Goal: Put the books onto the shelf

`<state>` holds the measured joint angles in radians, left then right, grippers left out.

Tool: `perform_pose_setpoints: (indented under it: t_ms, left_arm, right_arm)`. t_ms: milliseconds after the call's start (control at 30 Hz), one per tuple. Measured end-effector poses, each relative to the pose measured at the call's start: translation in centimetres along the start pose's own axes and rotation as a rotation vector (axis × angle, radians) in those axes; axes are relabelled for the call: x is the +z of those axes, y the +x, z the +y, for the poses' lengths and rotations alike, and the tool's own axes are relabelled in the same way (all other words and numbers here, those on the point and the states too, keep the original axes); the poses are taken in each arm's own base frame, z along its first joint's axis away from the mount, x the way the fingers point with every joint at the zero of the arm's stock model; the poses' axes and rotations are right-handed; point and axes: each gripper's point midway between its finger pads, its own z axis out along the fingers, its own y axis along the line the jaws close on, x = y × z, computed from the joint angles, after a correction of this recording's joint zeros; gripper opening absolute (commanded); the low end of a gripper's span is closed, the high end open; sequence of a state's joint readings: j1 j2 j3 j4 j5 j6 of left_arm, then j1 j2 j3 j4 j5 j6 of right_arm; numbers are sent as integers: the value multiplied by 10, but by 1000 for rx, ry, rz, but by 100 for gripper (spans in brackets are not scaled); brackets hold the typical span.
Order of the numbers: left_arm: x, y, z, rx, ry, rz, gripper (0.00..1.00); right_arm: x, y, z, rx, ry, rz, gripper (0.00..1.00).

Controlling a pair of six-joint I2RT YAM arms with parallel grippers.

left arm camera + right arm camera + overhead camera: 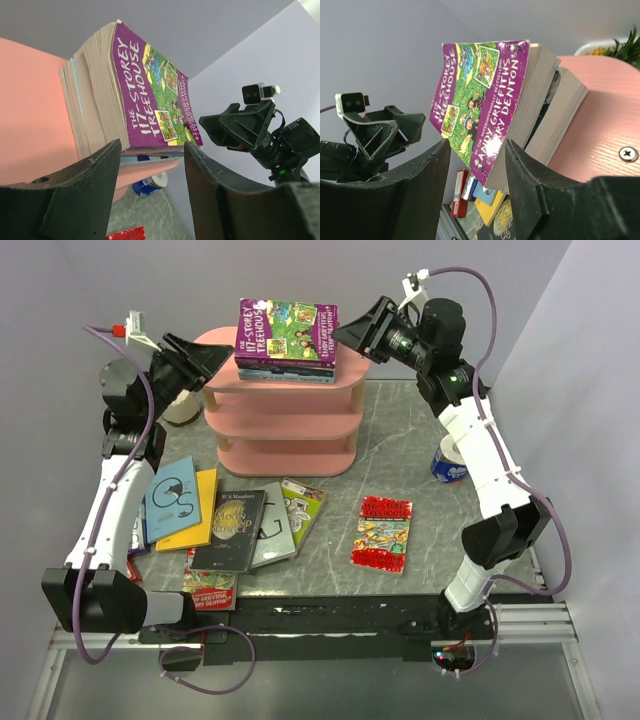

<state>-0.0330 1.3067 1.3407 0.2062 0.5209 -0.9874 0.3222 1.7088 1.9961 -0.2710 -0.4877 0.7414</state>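
Ok, both arms are raised to the top tier of the shelf (285,455), elbows bent, one on each side of the book stack. The left tool (212,358) sits just off the stack's left edge, jaws apart, nothing clamped. The right tool (348,332) is just off the right edge, jaws apart too, empty. The tools face each other across the stack.

Stack: at least three books lying flat on the top board, purple book (287,330) uppermost.

Table (430,530): at least nine books visible, all flat.
- Five overlap front-left: light blue book (170,495), yellow book (198,512), black book (230,530), grey book (274,530), lime green book (303,502).
- Red book (210,590) at that cluster's near edge.
- Second red book (383,533) alone, front-right.
- Another red book and a white-and-blue one, left of the light blue book.

Can't tell whether more sit under the left arm.
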Motion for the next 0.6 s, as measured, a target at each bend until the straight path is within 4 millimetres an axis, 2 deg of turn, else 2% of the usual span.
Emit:
perform_pose_setpoints:
  t_ms: [300,600]
  left_arm:
    - [1,11,14,-16,-26,28,55]
    - [12,20,37,-50,-58,54,47]
  right_arm:
    - [4,11,-7,12,21,43,49]
    - [12,17,-15,10,28,71,45]
